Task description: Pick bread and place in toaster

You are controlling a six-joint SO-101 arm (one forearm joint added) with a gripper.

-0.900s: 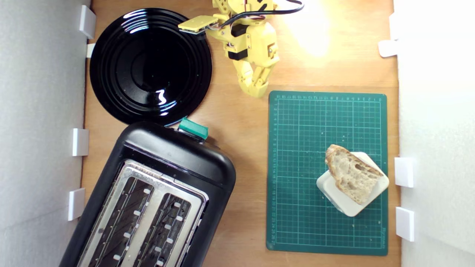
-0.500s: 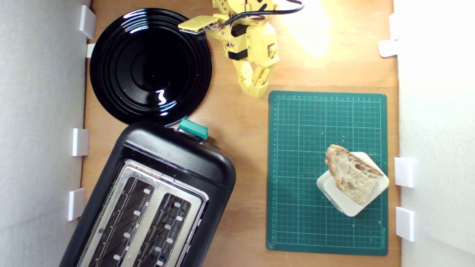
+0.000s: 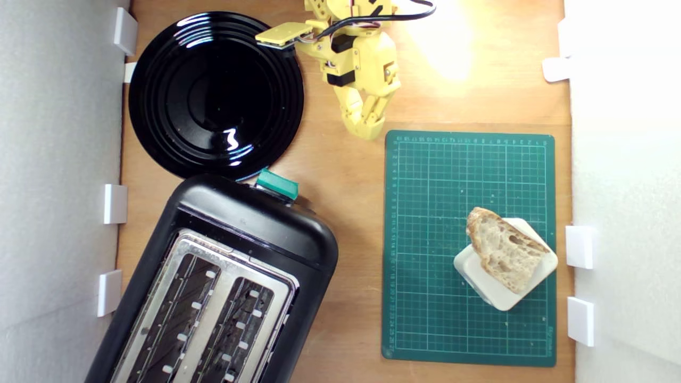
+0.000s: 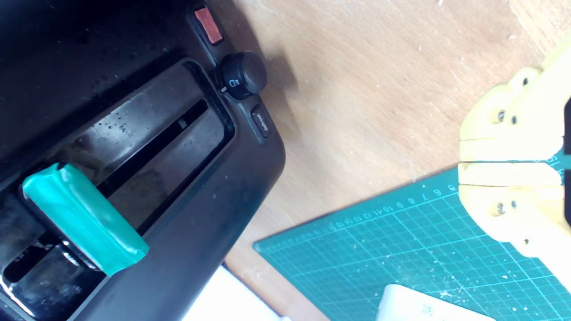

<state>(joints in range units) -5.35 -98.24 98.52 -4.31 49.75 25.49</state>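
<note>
The bread (image 3: 504,249), a brown-crusted wedge with pale holey crumb, lies on a cream square block (image 3: 505,268) at the exterior view's lower right. The black toaster (image 3: 223,282) with a silver slotted top and green lever knob (image 3: 276,183) fills the lower left. My yellow gripper (image 3: 366,130) hangs shut and empty near the top centre, far from the bread. In the wrist view the shut gripper (image 4: 464,162) shows beside the toaster's front (image 4: 134,147) and green knob (image 4: 84,218); the bread is out of that view.
A round black plate (image 3: 215,93) sits at the exterior view's upper left, touching the toaster's end. A green cutting mat (image 3: 468,159) lies under the block. White walls with clips border both sides. Bare wood lies between toaster and mat.
</note>
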